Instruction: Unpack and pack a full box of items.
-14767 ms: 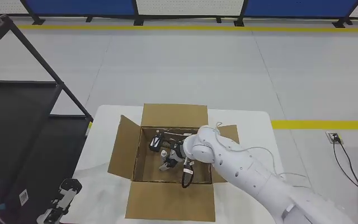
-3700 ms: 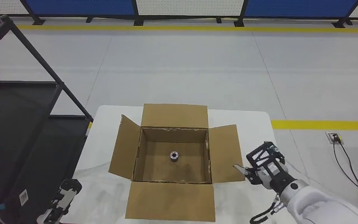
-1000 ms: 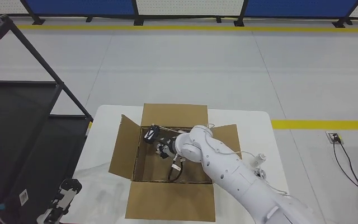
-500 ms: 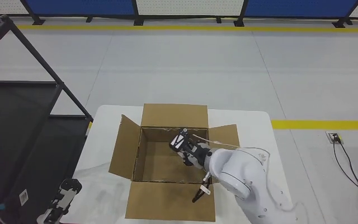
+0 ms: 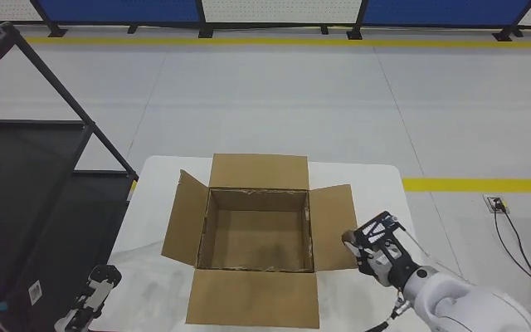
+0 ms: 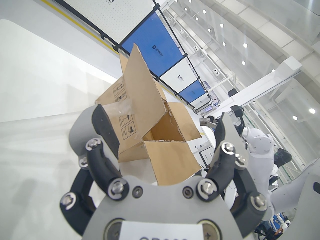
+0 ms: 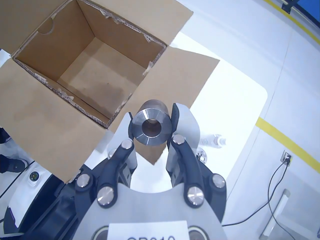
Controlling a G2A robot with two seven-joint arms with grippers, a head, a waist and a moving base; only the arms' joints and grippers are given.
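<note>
Right tool (image 7: 152, 123) clamps a hollow metal cylinder (image 7: 140, 132) beside the box (image 7: 100, 26).

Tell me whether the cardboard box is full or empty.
Empty: the box shows a bare floor in the top view. The right gripper holds a metal cylinder outside it.

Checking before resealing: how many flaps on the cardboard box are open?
4: the far flap, the near flap, the left flap, and the right flap beside the right tool holding a metal cylinder.
</note>
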